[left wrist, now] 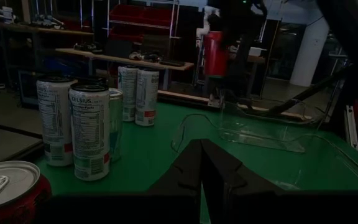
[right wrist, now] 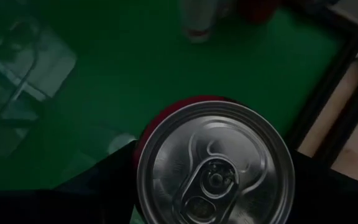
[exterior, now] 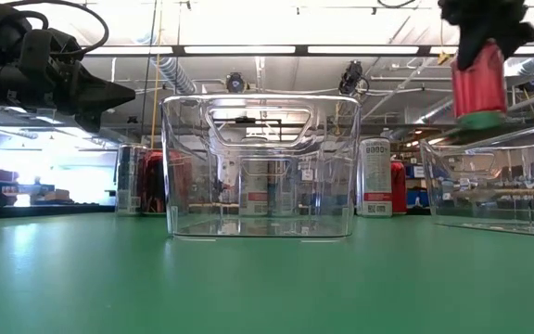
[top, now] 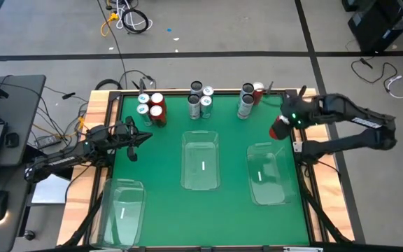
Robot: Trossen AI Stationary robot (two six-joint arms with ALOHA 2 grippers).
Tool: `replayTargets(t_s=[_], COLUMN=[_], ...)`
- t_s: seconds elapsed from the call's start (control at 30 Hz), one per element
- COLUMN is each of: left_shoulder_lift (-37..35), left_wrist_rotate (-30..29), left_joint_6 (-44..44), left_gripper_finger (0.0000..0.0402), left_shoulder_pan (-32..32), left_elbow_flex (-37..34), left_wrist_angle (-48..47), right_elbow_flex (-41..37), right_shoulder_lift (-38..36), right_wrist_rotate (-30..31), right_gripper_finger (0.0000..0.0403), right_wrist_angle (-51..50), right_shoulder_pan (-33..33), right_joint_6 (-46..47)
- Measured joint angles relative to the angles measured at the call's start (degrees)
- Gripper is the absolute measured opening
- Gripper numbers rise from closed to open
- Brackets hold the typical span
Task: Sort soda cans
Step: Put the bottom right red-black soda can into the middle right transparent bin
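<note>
My right gripper (top: pixel 283 124) is shut on a red soda can (top: pixel 279 129), which hangs in the air above the far end of the right clear bin (top: pixel 270 175). More soda cans stand on their bases in three clusters along the far edge: red and silver ones at the left (top: pixel 151 108), silver ones in the middle (top: pixel 200 101), and silver and red ones at the right (top: pixel 249 100). My left gripper (top: pixel 144 137) waits shut and level over the table's left side, near the left cluster. My right gripper pinches the red can's side wall near its top end (exterior: pixel 478 54), one finger on each opposite side. The fingers (right wrist: pixel 114 171) come steeply from above. The can (right wrist: pixel 215 165) is lifted clear of the table, roughly upright, lid up, its body hanging below the fingers.
Three clear plastic bins stand on the green mat: one at the near left (top: pixel 122 210), one in the middle (top: pixel 201 159), one at the right. A wooden frame (top: pixel 107 105) borders the table. A laptop and cables lie off the left edge.
</note>
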Motion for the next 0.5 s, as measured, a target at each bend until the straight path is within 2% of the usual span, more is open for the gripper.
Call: replayTargets(t_s=[0.2,0.5], left_shoulder_lift=[0.0,0.01], left_wrist_rotate=[0.0,0.01], left_joint_6=[0.01,0.01], left_gripper_finger=[0.0012,0.0012], left_shoulder_pan=[0.0,0.0], left_elbow_flex=[-0.02,-0.01], left_wrist_angle=[0.0,0.0], right_elbow_flex=[0.0,-0.74], right_shoulder_lift=[1.06,9.9], right_wrist_rotate=[1.18,5.79], right_gripper_finger=[0.029,0.029], right_wrist_angle=[-0.4,-0.76], right_shoulder_pan=[14.35,31.69], right_joint_6=[13.0,27.38])
